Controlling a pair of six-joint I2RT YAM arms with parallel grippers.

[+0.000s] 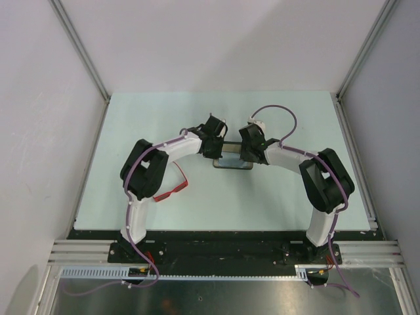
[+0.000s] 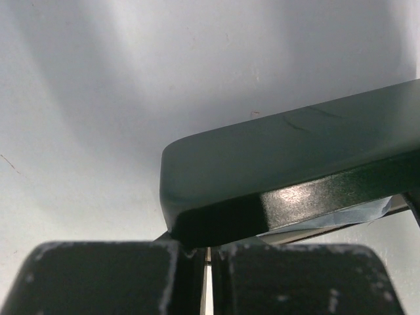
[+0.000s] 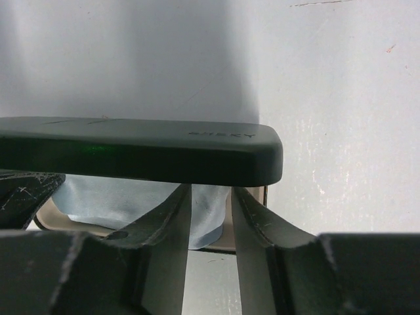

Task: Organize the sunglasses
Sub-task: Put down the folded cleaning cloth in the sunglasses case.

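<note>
The red sunglasses lie on the table under my left arm's elbow, away from both grippers. The black case sits at mid-table with both grippers at it. In the left wrist view its lid stands raised. My left gripper is pinched on a thin beige edge of the case below the lid. In the right wrist view the lid is raised over the pale blue cloth in the beige base. My right gripper is open, its fingertips hidden under the lid's edge.
The pale green table has metal frame rails along its sides and white walls behind. My left gripper and right gripper face each other across the case. A black mounting bar runs along the near edge.
</note>
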